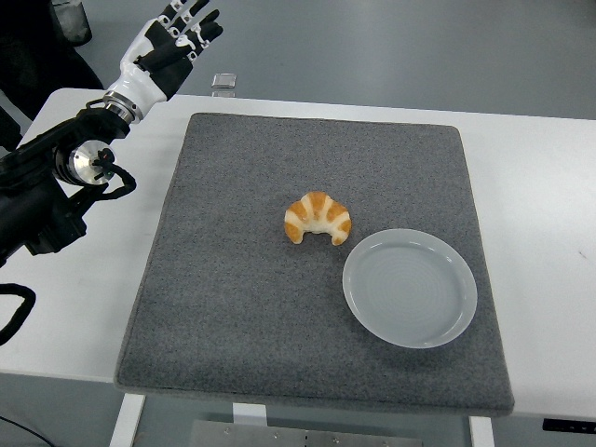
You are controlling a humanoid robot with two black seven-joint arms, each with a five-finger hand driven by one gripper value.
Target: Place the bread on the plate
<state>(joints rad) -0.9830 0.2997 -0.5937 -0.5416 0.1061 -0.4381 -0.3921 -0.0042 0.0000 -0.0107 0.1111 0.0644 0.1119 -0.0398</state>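
A golden croissant (pixel 318 218) lies on the grey mat (pixel 233 279) near its middle. A pale grey plate (pixel 410 287) sits on the mat just right of and below the croissant, empty. My left hand (pixel 173 39) is raised at the far left corner of the table, well away from the croissant, fingers spread and holding nothing. The right arm is out of view.
A small clear object (pixel 223 82) lies at the table's far edge above the mat. The white table (pixel 540 214) shows around the mat. A person in dark clothes stands at the top left (pixel 37 47).
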